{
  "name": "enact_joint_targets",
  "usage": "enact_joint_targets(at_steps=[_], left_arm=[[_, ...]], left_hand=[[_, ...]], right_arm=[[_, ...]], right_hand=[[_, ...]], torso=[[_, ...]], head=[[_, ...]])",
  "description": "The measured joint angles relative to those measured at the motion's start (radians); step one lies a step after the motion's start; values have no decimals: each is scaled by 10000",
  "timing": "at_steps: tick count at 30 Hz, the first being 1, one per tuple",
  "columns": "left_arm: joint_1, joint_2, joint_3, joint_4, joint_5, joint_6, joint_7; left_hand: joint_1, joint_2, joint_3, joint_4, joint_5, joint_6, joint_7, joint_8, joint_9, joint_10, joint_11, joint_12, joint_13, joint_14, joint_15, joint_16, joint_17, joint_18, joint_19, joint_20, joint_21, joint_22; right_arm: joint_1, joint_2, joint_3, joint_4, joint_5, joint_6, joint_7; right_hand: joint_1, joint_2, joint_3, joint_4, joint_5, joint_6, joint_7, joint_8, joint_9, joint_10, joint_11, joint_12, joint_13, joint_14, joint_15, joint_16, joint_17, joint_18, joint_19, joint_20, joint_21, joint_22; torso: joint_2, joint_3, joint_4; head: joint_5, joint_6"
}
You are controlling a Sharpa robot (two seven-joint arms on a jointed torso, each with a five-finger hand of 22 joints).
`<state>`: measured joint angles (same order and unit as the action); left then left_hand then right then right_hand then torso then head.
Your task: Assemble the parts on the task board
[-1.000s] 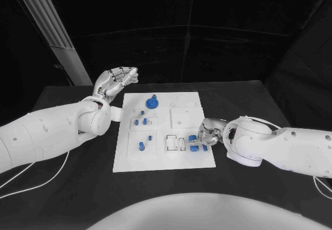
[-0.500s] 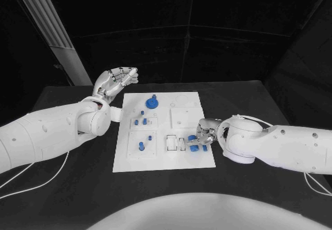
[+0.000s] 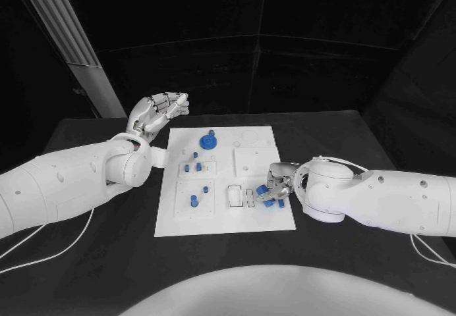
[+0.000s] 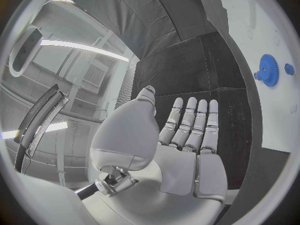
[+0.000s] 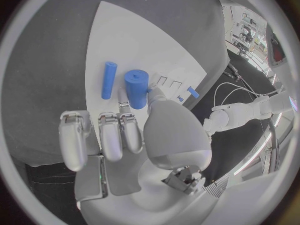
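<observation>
While the left hand (image 3: 159, 108) hangs raised beyond the far left corner of the task board (image 3: 224, 217), its fingers lie straight and close together with the thumb set apart, and it holds nothing. The left wrist view shows this plainly: the palm (image 4: 187, 150) faces out over the black table (image 4: 206, 80) with nothing in it, and past it, on the board's white edge, stands a blue gear (image 4: 269, 70) with a small blue peg (image 4: 289, 68) just beside it.

Down at the board's near right part, the right hand (image 3: 277, 186) rests low over a cluster of blue parts (image 3: 268, 198). From the head view most of the hand is in sight, but I cannot tell from there whether anything is gripped. The right wrist view shows more: a thick blue cylinder (image 5: 136, 88) stands on the board with the thumb tip and a fingertip (image 5: 125, 110) touching its lower end, the other fingers curled just beside it. A thinner blue rod (image 5: 109, 79) lies flat on the board near the cylinder, apart from the hand. Whether the cylinder is truly pinched or only touched is unclear.

Further up the board, the head view shows the gear (image 3: 208, 140) near the far edge and more small blue pieces (image 3: 193, 166) on the left panels.
</observation>
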<state>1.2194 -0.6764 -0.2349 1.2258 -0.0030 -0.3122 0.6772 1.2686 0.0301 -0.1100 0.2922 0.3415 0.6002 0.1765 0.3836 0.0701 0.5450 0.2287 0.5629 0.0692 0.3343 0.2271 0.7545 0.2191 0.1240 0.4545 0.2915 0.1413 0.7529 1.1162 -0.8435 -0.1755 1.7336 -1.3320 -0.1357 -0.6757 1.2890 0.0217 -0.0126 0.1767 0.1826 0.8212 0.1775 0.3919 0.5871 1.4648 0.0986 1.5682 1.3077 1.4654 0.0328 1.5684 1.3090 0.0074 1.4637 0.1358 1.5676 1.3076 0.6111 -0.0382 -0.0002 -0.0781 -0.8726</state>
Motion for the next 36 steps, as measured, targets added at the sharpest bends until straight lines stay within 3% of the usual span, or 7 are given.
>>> enact_joint_targets(at_steps=[9,11,12,13,15,29,36], left_arm=[[0,-13,0,4,0,6,0],[0,-14,0,5,0,8,0],[0,-15,0,5,0,9,0],[0,-17,0,5,0,9,0],[0,-18,0,5,0,10,0],[-1,-24,0,-10,0,18,0],[-2,0,0,-31,0,29,0]], left_hand=[[39,39,0,0,0,0,0,0,0,0,0,71,0,0,0,47,-28,0,0,0,0,1],[39,38,0,0,-1,0,0,4,0,0,0,71,0,0,0,47,-28,0,0,0,0,1],[39,38,0,0,-1,0,0,41,0,0,0,71,0,0,0,47,-28,0,0,0,0,1],[39,39,0,0,-1,0,0,41,0,0,0,71,0,0,0,47,-28,0,0,0,0,1],[39,38,0,0,-1,0,0,41,1,0,0,71,0,0,0,47,-28,0,0,0,0,2],[39,38,0,0,-5,0,0,41,1,0,0,70,0,0,0,47,-27,1,0,0,0,-6],[39,38,-22,22,-6,0,0,41,1,0,0,70,0,0,0,47,-47,0,0,0,0,-6]], right_arm=[[-31,-67,-24,91,-65,-255,178],[-40,-121,-33,141,-68,-409,253],[-45,-164,-35,177,-69,-537,308],[-46,-198,-34,210,-70,-644,354],[-49,-276,-40,266,-69,-883,456],[-119,-928,-92,814,722,-2024,1081],[-68,-1169,-81,1035,2250,-2505,1625]], right_hand=[[513,15,255,-255,658,219,3,-254,-199,4,-9,0,0,14,14,0,0,0,34,34,0,0],[564,51,320,-253,840,302,41,-436,-1052,19,-102,0,0,14,14,0,0,-1,34,34,0,-1],[630,-15,485,-360,901,365,37,-535,-1781,10,-123,0,0,14,14,0,0,0,34,34,0,-1],[645,-29,840,-663,976,415,60,-657,-3285,19,-131,0,0,14,14,0,0,-1,33,34,0,-1],[814,64,1103,-873,1087,464,85,-876,-4331,18,-132,0,0,10,10,0,0,-1,34,33,0,-1],[847,43,1510,-1059,1243,770,390,-1303,-4565,19,-204,0,0,14,-64,0,0,0,34,-42,0,-1],[635,-167,1546,-1064,1250,913,469,-1403,-4590,18,-275,0,0,-22,-98,0,0,0,34,-42,0,-1]], torso=[[-2,1,0],[-4,1,0],[-4,2,0],[-5,2,0],[-5,2,0],[-9,-1,1],[-13,-12,9]], head=[[20,0],[31,0],[37,0],[46,0],[53,0],[82,0],[81,0]])
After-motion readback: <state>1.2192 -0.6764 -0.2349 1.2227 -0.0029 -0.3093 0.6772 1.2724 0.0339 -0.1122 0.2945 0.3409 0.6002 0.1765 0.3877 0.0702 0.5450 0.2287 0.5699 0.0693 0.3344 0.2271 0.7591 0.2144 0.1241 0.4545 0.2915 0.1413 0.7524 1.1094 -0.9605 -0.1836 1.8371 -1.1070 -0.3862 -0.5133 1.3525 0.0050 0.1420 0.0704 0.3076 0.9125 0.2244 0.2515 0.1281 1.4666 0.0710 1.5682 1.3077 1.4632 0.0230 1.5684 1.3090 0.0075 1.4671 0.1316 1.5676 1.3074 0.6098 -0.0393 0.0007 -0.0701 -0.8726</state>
